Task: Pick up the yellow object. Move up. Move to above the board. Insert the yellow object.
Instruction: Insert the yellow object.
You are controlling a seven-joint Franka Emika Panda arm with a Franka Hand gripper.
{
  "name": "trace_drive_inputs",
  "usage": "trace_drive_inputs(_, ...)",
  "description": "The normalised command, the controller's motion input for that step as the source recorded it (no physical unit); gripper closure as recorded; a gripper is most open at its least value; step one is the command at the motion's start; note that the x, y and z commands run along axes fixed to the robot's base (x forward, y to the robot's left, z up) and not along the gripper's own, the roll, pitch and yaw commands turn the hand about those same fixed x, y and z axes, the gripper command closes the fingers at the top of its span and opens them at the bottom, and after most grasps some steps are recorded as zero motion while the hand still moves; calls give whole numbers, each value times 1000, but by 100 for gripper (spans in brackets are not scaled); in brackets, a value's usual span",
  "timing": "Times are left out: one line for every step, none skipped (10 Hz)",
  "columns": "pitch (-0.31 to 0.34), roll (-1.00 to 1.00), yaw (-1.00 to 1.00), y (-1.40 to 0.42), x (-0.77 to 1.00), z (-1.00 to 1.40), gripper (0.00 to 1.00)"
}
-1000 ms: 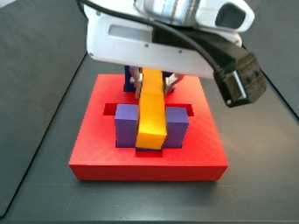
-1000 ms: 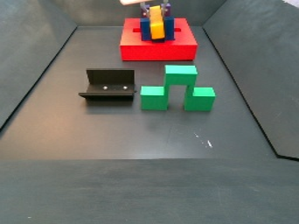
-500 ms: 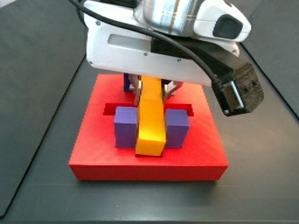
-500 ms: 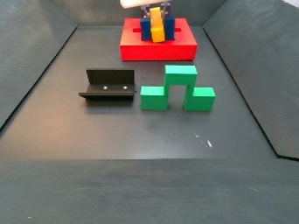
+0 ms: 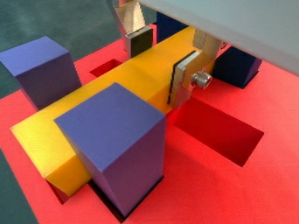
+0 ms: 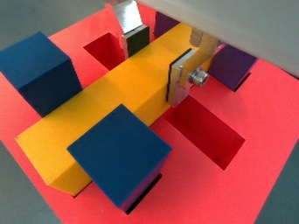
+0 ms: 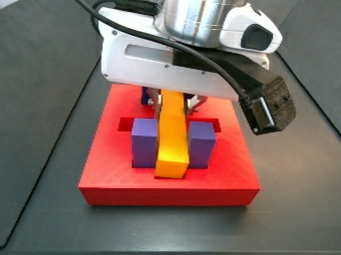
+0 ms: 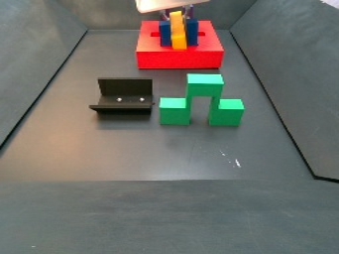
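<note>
The yellow object (image 7: 170, 134) lies lengthwise across the middle of the board (image 7: 160, 187), low between two purple blocks (image 7: 143, 142). In both wrist views it (image 5: 128, 74) (image 6: 117, 87) runs between the upright blue and purple blocks, over the red slab (image 6: 263, 114). My gripper (image 5: 162, 66) (image 6: 158, 63) straddles the bar's far part, a pad on each side, and looks shut on it. In a side view the gripper (image 7: 170, 98) hangs just above the board's far half. In the far side view the board (image 8: 179, 60) is at the back, with the bar (image 8: 176, 35) under the gripper (image 8: 176, 12).
The fixture (image 8: 122, 97) stands on the grey floor at mid-left. Green blocks (image 8: 199, 99) stand beside it, in front of the board. Dark walls close the floor at the sides and back. An open red slot (image 5: 222, 131) lies beside the bar.
The gripper has come down with the yellow object. The bar now sits lower between the blocks on the board.
</note>
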Motion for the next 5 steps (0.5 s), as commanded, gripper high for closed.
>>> trace_drive_inputs(73,80,0,0,0,-334,100)
trace_drive_inputs(61,-16,0,0,0,-189,100)
trace_drive_inputs(71,-23,0,0,0,-240,100)
trace_drive_inputs(71,-16,0,0,-31,-240,100)
trace_drive_inputs(47,0,0,0,-46,-191,100)
